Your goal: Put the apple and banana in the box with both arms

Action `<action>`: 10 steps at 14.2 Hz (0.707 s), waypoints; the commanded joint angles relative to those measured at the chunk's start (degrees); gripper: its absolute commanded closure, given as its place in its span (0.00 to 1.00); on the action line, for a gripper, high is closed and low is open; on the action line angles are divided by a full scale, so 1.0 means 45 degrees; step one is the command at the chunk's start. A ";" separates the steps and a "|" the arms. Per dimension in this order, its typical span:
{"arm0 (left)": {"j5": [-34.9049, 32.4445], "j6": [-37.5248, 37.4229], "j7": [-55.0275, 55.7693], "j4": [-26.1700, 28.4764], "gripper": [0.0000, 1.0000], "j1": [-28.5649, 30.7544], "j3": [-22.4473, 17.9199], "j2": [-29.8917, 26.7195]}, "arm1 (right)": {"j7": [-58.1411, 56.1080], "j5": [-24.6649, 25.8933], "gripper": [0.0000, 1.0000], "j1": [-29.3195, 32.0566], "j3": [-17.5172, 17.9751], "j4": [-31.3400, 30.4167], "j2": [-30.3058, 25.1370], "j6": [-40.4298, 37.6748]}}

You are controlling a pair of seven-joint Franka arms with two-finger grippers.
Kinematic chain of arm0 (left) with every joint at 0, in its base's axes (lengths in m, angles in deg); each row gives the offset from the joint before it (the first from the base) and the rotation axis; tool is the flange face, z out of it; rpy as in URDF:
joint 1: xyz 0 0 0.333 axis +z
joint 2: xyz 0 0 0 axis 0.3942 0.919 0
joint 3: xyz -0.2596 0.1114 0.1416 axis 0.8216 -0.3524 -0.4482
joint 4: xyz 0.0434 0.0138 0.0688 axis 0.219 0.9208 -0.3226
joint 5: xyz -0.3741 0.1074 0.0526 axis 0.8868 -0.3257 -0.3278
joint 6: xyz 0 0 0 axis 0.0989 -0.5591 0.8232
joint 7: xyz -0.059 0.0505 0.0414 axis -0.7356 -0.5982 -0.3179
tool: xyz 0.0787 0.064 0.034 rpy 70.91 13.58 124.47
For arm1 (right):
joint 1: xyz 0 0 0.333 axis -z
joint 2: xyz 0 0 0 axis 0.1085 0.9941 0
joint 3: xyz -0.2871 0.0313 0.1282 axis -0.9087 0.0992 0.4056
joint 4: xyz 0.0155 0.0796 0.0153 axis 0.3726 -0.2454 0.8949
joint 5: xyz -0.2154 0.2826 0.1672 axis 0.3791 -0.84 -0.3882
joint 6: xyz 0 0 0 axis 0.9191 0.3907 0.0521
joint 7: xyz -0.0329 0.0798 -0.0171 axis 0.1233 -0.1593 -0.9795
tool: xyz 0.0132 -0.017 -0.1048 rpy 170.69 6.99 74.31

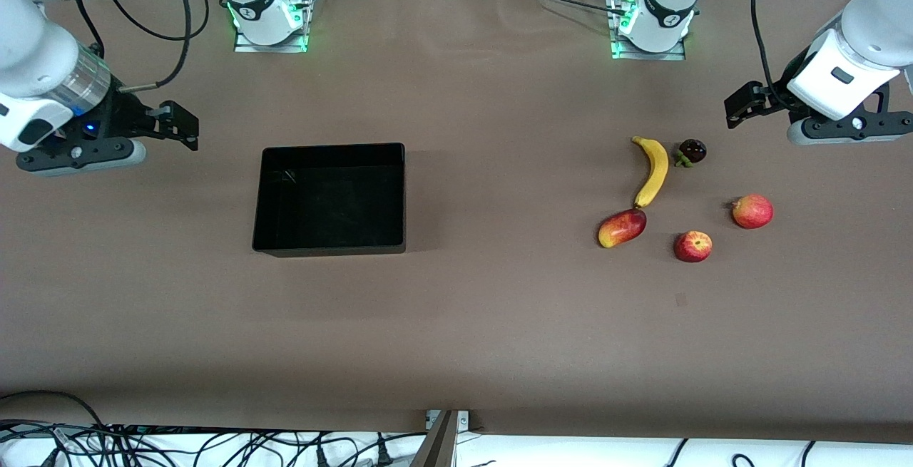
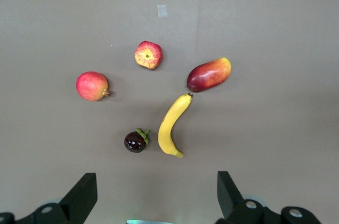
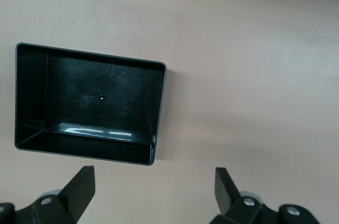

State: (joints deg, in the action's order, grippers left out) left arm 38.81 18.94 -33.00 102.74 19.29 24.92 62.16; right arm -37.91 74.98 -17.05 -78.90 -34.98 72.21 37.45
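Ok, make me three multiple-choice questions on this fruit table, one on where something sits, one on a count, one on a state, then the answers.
1. Where is the banana?
A. In the box
B. On the table toward the left arm's end
C. In the right gripper

2. How many fruits lie on the table?
A. Three
B. Five
C. Seven

3. What is the state of the box?
A. Empty
B. Holding the apple
C. Tipped on its side

Answers: 1 B, it lies beside the mangosteen, apart from the box. 2 B, banana, mangosteen, mango, apple and a round red fruit. 3 A, the right wrist view shows only its bare black floor. Both the left gripper and the right gripper hover open.
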 commanded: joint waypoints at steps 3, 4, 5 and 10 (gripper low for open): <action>0.0193 -0.0216 0.0114 -0.0254 0.00 -0.0123 -0.0075 0.0114 | -0.0046 0.0095 0.00 -0.0035 -0.0012 -0.0164 0.1056 -0.0742; 0.0193 -0.0216 0.0114 -0.0254 0.00 -0.0123 -0.0075 0.0114 | -0.0026 0.0095 0.00 -0.0036 -0.0012 -0.0592 0.1270 -0.0356; 0.0193 -0.0216 0.0114 -0.0254 0.00 -0.0123 -0.0075 0.0114 | 0.0090 0.0076 0.00 -0.0036 0.0007 -0.1060 0.1581 0.0364; 0.0212 -0.0236 0.0114 -0.0196 0.00 -0.0123 -0.0075 0.0211 | 0.0325 -0.0176 0.00 -0.0016 0.0007 -0.4282 0.2131 0.4175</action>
State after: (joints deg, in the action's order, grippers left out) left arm 38.81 18.84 -33.00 102.74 19.17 24.93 62.31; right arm -37.62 74.89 -17.06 -78.95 -48.37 83.10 51.79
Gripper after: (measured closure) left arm 0.000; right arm 0.000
